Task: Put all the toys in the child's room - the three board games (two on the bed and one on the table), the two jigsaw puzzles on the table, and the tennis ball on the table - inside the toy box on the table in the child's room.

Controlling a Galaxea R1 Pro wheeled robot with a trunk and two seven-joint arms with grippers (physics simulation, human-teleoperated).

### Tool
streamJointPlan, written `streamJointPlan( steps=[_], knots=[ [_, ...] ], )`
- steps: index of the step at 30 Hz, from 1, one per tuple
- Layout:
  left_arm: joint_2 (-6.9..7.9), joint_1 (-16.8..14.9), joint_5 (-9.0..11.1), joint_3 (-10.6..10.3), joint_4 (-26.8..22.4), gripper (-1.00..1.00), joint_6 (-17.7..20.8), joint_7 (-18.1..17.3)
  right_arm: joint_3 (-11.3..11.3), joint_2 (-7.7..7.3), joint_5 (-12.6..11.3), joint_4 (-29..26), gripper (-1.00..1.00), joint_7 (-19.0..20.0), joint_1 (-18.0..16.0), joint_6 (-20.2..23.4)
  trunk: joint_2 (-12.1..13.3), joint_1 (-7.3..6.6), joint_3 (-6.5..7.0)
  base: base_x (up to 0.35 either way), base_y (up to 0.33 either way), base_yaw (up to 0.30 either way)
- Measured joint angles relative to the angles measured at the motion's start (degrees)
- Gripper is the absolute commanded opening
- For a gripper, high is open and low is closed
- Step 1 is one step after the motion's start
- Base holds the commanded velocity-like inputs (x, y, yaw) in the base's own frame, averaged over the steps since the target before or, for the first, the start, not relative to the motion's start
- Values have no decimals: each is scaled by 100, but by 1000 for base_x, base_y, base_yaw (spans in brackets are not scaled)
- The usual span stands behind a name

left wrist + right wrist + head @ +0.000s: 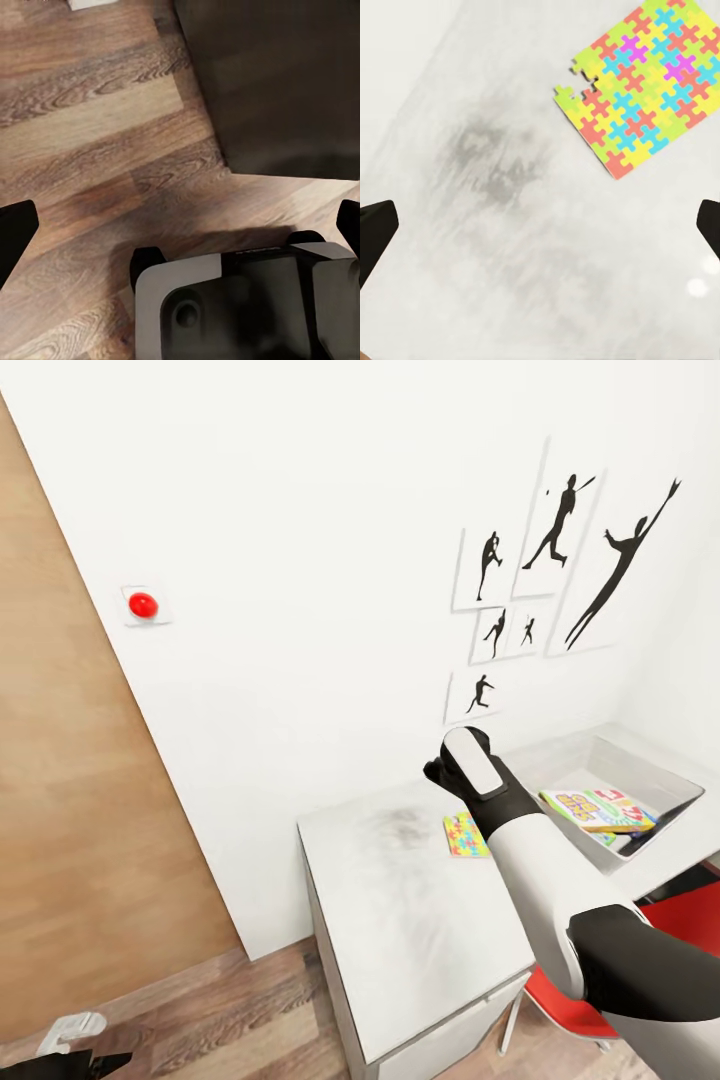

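While the right arm reaches out over the table point(400, 920), its right gripper point(540, 225) hangs above the pale, matte top with its dark fingertips point(376, 229) set wide apart and nothing between them. That top is smooth light grey with a smudged darker patch point(405, 825) near the wall. One jigsaw puzzle point(465, 835) lies flat on it, a thin rectangle of interlocking yellow, pink, blue, green and orange pieces, with a couple of pieces missing along one notched edge. In the head view it sits at about 3 o'clock from the smudge, partly hidden by the black wrist.

Further round at 3 o'clock from the puzzle stands the toy box point(655, 780), a shallow light grey tray with sloping sides. Flat printed board games point(595, 810) with yellow edges lie inside it.

Low over the wood-plank floor point(97, 150), the left gripper point(180, 225) is spread open too, holding nothing.
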Motion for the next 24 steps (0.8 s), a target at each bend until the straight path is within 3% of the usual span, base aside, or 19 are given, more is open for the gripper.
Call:
streamJointPlan(
  steps=[10,17,24],
  knots=[
    [-1,0,0,-4,0,100,0,2,-24,-237,-14,-1,100,11,11,-253,0,1,0,10,91,0],
    [-1,0,0,-1,0,100,0,3,-38,-282,-20,-3,100,11,11,-297,0,1,0,1,29,-24],
    [-2,-2,-1,-8,1,100,0,4,-21,-290,-16,-5,100,10,12,-303,0,0,0,0,152,-214]
  ],
)
